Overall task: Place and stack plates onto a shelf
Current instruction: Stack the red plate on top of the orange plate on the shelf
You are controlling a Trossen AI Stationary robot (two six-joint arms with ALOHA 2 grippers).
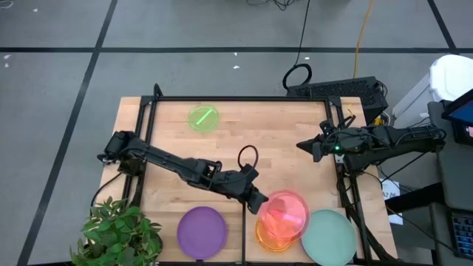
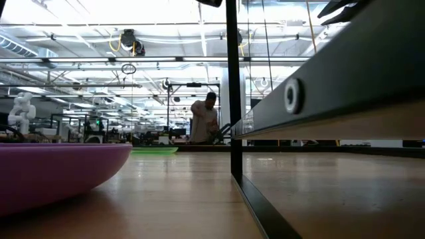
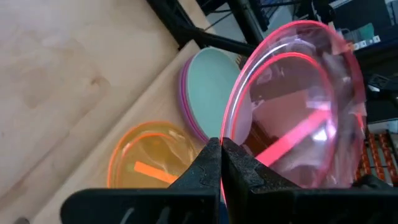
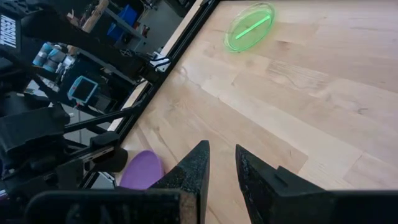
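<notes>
Left arm reaches across the table toward 5 o'clock; left gripper (image 1: 259,201) is clamped on the rim of the red-pink plate (image 1: 287,210), tilted above the orange plate (image 1: 267,235). Right gripper (image 1: 309,145) hangs at 3 o'clock, fingers narrowly parted, empty. The left wrist view alone shows a purple rim under the teal plate (image 3: 214,87). Purple plate (image 1: 202,232) at 6, green plate (image 1: 204,118) at 12. A person (image 2: 202,121) stands in the room beyond.
</notes>
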